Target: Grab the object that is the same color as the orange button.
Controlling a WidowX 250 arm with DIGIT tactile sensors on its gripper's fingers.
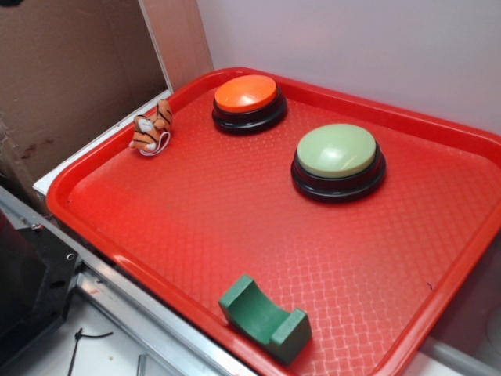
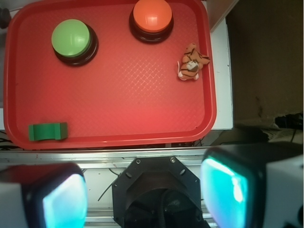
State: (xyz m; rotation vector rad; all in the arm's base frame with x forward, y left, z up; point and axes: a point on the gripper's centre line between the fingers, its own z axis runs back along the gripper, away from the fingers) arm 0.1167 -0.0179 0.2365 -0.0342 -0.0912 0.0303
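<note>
- I'm holding the hand (image 2: pixel 145 194) wide, empty, high above the tray (image 2: pixel 118 109).
- The tiger (image 2: pixel 192 62) is lying just right of the orange button (image 2: pixel 152 15), forward-right of my hand.

Colours on red diamond-textured tray (image 1: pixel 235 227)
Orange-domed button (image 1: pixel 246 93); pale green button (image 1: pixel 336 150); black-striped orange tiger (image 1: pixel 152 130); dark green block (image 1: pixel 264 318).

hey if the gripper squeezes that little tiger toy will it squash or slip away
The plush tiger toy looks soft, so it probably squashes rather than slips. Being tiny, it's likely light. Its string loop could snag a finger.
</note>
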